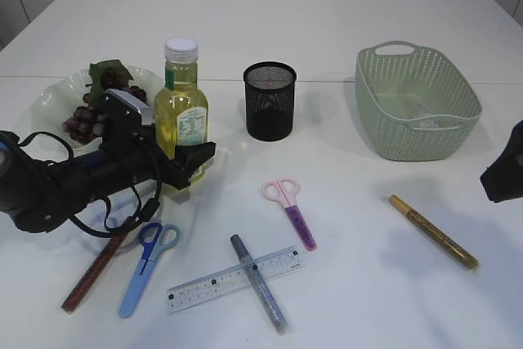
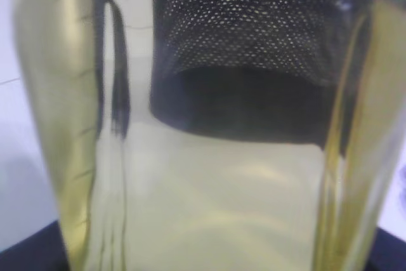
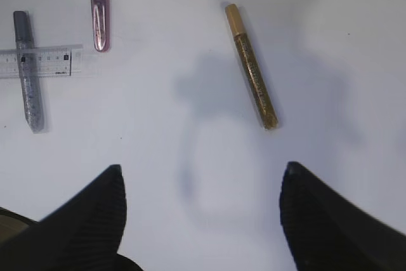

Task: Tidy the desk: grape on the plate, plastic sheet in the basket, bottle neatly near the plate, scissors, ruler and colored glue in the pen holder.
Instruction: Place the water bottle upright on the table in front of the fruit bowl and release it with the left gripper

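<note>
Exterior view: left fingers [image 1: 189, 171] around bottle [image 1: 181, 102]

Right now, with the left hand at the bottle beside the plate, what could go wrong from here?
The bottle is tall and narrow with the left hand low at its base; pulling back carelessly could tip it toward the plate of grapes.

The ruler lies on top of the silver glue pen, so lifting it may roll the pen.

The pen holder is narrow; long items could topple it.
</note>
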Motion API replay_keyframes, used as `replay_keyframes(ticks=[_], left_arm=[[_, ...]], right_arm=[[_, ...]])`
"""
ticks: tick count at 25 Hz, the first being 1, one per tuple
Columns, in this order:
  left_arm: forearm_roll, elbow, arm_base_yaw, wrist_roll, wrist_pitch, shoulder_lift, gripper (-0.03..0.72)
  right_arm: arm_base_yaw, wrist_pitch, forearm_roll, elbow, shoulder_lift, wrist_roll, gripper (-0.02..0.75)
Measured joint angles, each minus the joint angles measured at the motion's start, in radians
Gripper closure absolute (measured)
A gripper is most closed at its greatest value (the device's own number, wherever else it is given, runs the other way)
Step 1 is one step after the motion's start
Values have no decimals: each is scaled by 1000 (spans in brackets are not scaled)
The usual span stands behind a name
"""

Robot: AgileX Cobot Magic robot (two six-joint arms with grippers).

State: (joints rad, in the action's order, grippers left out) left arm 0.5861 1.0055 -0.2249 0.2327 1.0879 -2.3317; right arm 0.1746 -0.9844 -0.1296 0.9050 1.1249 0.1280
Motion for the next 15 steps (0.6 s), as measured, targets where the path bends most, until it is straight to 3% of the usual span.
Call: replay_keyframes(ticks=[15], left_arm=[[-2,2,0,-4,51,21,120]], right_arm=[[0,2,0,0,7,0,155]])
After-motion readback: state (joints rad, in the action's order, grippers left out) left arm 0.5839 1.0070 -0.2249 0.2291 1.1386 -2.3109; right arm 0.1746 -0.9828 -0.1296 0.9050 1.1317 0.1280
